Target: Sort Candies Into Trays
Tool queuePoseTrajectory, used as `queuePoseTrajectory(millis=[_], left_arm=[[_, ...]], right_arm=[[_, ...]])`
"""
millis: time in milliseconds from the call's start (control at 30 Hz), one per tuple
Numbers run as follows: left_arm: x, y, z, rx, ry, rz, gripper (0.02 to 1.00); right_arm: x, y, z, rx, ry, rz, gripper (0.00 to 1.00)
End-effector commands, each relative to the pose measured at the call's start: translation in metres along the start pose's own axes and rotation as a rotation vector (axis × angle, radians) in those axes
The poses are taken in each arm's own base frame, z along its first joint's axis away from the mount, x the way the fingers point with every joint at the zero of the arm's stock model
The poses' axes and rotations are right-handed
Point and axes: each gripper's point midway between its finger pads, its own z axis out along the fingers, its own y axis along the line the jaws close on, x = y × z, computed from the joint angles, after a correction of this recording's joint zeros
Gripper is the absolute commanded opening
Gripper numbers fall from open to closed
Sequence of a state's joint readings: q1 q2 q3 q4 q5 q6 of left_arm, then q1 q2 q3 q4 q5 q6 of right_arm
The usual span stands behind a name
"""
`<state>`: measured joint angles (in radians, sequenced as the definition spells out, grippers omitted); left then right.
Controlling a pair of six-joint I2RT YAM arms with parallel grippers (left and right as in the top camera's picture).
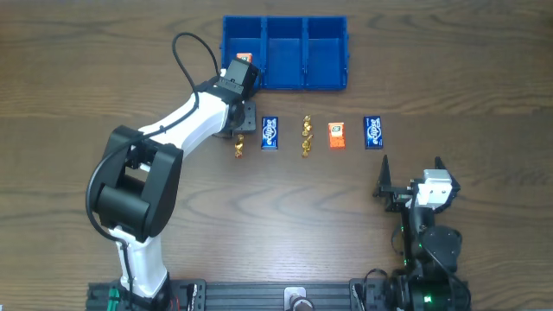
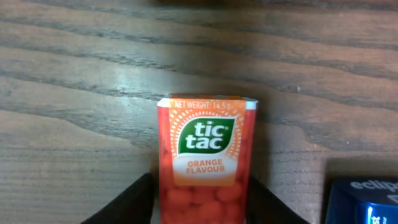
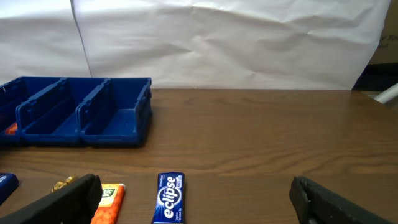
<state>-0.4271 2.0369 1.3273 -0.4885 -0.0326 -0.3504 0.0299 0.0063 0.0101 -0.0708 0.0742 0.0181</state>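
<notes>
The left gripper [image 2: 202,210] was clamped on an orange mint box [image 2: 204,155] with a white cap, a green oval label and orange pellets showing. It hung above the wooden table [image 2: 74,93], near a blue gum pack [image 2: 364,202]. The right gripper [image 1: 411,164] stood with its jaws apart.

**Posture of the two arms and their grippers**

The left arm [image 1: 177,125] rises from its base at the lower left of the top view. Its elbow is folded, and its white forearm reaches up and to the right. Its wrist turns the left gripper [image 2: 202,202] downward. The two dark fingers [image 2: 127,205] are closed against opposite sides of an orange candy box [image 2: 204,155]. The right arm [image 1: 425,238] sits folded compactly over its base at the lower right. The right gripper [image 1: 411,177] is raised and points forward, its two fingers spread wide apart.
</notes>
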Motion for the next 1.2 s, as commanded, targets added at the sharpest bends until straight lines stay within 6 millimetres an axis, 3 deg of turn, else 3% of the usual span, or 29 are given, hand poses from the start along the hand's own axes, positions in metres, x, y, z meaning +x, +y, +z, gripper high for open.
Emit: queuePoseTrajectory(millis=[33, 67, 233, 267, 333, 433, 500, 600, 700, 800, 1100, 1200], left_arm=[[-0.005, -0.004, 0.002, 0.018, 0.005, -0.001, 0.349], [-0.008, -0.006, -0.005, 0.024, 0.010, -0.002, 0.312], [-0.050, -0.023, -0.087, 0.049, -0.124, 0.011, 0.288], [-0.063, -0.028, -0.119, 0.057, -0.197, 0.016, 0.290], [-0.088, -0.032, -0.165, 0.047, -0.321, 0.013, 0.290], [-0.127, -0.031, -0.204, 0.016, -0.457, -0.006, 0.292], [-0.147, -0.028, -0.204, -0.001, -0.484, -0.002, 0.286], [-0.164, -0.027, -0.176, -0.001, -0.453, 0.008, 0.277], [-0.163, -0.022, -0.137, 0.012, -0.379, -0.003, 0.316], [-0.160, -0.018, -0.113, 0.018, -0.330, -0.012, 0.310], [-0.156, -0.017, -0.104, 0.021, -0.302, -0.014, 0.327], [-0.156, -0.017, -0.104, 0.020, -0.299, -0.014, 0.612]], right_arm=[[0.001, 0.001, 0.000, -0.005, 0.003, 0.011, 0.998], [0.001, 0.001, 0.000, -0.005, 0.003, 0.011, 1.000], [0.001, 0.001, 0.000, -0.005, 0.003, 0.011, 1.000], [0.001, 0.001, 0.000, -0.005, 0.003, 0.011, 1.000], [0.001, 0.001, 0.000, -0.005, 0.003, 0.010, 1.000], [0.001, 0.001, 0.000, -0.005, 0.003, 0.011, 1.000], [0.001, 0.001, 0.000, -0.005, 0.003, 0.011, 1.000], [0.001, 0.001, 0.000, -0.005, 0.003, 0.011, 1.000], [0.001, 0.001, 0.000, -0.005, 0.003, 0.011, 1.000], [0.001, 0.001, 0.000, -0.005, 0.003, 0.011, 1.000], [0.001, 0.001, 0.000, -0.005, 0.003, 0.011, 1.000], [0.001, 0.001, 0.000, -0.005, 0.003, 0.011, 1.000]])
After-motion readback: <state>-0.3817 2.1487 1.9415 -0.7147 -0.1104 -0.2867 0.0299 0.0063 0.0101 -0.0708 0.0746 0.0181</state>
